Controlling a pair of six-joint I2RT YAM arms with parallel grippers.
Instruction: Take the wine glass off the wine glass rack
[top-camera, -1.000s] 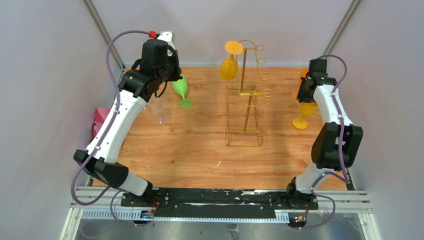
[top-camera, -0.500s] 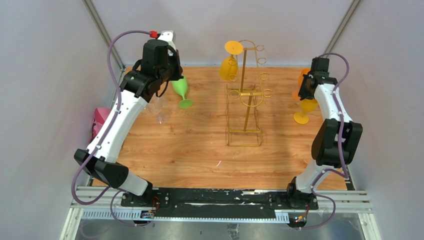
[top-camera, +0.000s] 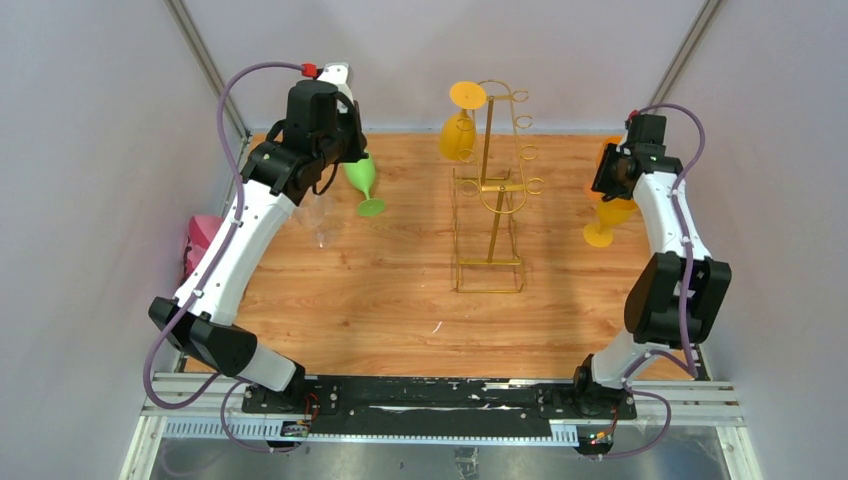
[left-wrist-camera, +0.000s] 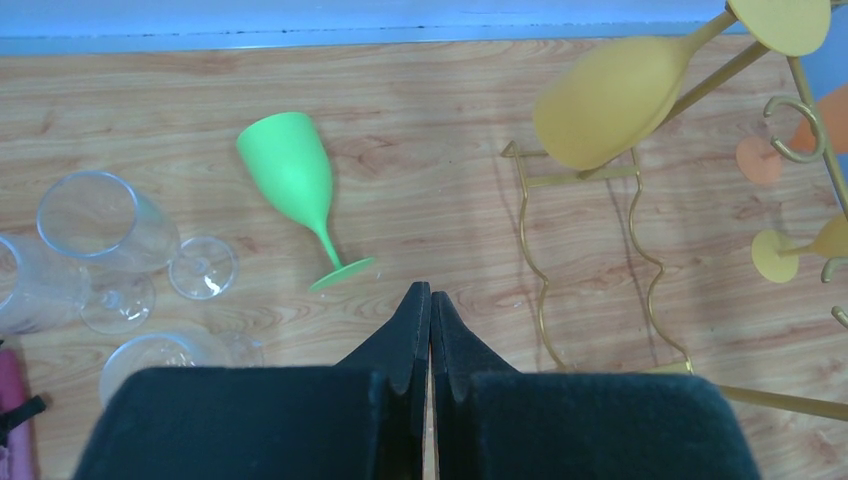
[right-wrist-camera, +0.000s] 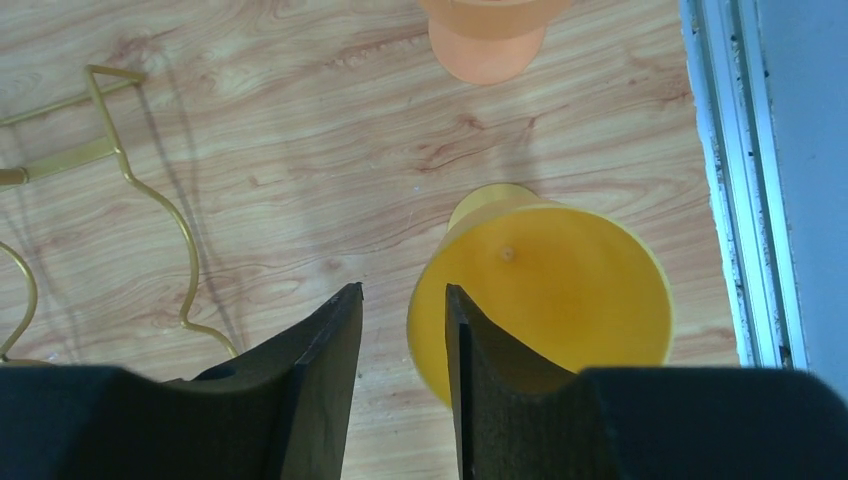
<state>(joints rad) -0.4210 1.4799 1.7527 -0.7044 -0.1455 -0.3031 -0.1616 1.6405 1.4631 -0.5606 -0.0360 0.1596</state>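
The gold wire wine glass rack (top-camera: 490, 195) stands mid-table, also seen in the left wrist view (left-wrist-camera: 585, 250). A yellow wine glass (top-camera: 457, 135) hangs upside down from its upper left arm (left-wrist-camera: 610, 95). A second yellow wine glass (top-camera: 605, 218) stands upright near the table's right edge. My right gripper (top-camera: 612, 183) is over it. In the right wrist view that gripper (right-wrist-camera: 402, 290) is open, with the near rim of the glass bowl (right-wrist-camera: 560, 290) between the fingers and untouched. My left gripper (left-wrist-camera: 430, 290) is shut and empty, hovering by a green glass (left-wrist-camera: 295, 180).
An orange glass (right-wrist-camera: 487, 35) stands just beyond the yellow one. Several clear glasses (left-wrist-camera: 95, 220) sit at the left by a pink object (top-camera: 203, 240). The metal table-edge rail (right-wrist-camera: 745, 180) runs close to the right of the yellow glass.
My right gripper has opened and let go of the yellow glass's rim; the glass shifted slightly toward the back and now stands alone. The left arm has not moved.
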